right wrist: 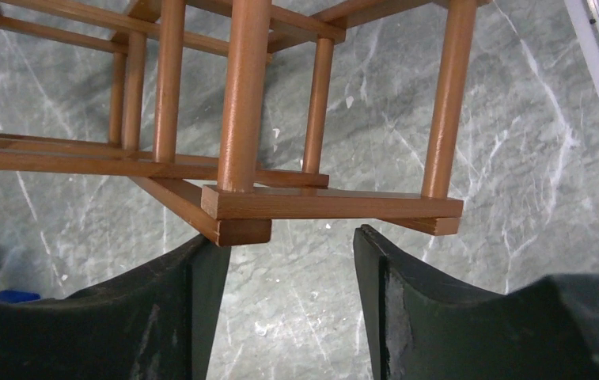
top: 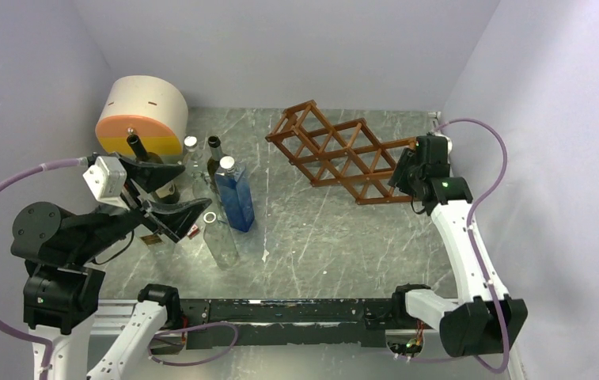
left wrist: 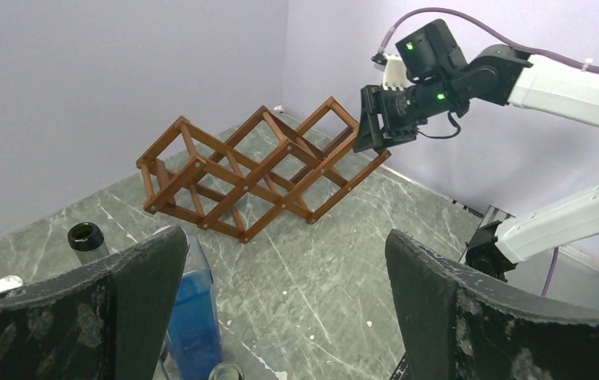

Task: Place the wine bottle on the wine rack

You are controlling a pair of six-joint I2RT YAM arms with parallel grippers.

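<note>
Reddish-brown wine rack (top: 343,154) | end slat just ahead of right claw (right wrist: 288,237) | right claw part-spread, pinching nothing | left claw (left wrist: 286,237) spread wide

Both arms: white shell links (top: 462,237), black joint housings (top: 54,297), a lilac corrugated cable (top: 43,168) off each wrist. The left gripper (left wrist: 286,237) has curved black fingers (left wrist: 122,309), scuffed grey; green lights (left wrist: 411,45) dot the right wrist (left wrist: 430,75).
</note>
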